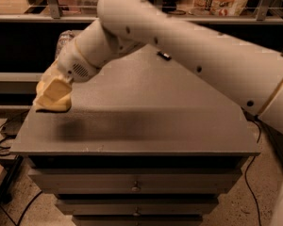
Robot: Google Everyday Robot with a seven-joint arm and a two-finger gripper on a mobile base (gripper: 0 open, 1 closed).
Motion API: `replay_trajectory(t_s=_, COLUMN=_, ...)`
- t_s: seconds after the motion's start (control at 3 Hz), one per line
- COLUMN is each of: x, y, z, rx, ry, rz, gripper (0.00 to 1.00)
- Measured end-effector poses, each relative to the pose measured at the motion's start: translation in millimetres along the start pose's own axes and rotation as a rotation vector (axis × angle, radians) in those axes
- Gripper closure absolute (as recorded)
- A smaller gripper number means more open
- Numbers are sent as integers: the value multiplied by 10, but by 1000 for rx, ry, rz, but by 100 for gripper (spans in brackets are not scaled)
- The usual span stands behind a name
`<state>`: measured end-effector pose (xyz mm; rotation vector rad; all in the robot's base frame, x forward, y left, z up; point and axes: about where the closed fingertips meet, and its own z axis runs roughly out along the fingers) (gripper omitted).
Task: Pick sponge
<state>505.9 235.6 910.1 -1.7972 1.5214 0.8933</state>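
The pale yellow sponge (51, 100) hangs at the end of my arm over the left edge of the grey cabinet top (155, 107), with its shadow on the surface below it. My gripper (55, 84) is at the sponge's upper end and shut on it, holding it a little above the surface. The white wrist and arm reach in from the right and hide most of the fingers.
A crinkled silvery bag (62, 37) sits at the back left corner, partly behind the arm. A small dark object (164, 55) lies at the back middle. Drawers (134, 185) front the cabinet. Cables (4, 131) lie on the floor at left. Shelves stand behind.
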Motion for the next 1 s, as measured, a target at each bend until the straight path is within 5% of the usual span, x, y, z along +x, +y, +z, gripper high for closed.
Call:
replay_trajectory(t_s=0.33, x=-306, y=-134, z=-669, rx=6, ry=-33, rz=-61, gripper=100)
replay_trajectory(t_s=1.0, x=-519, y=-175, z=-884, rx=31, ry=-58, rz=-95, gripper=100)
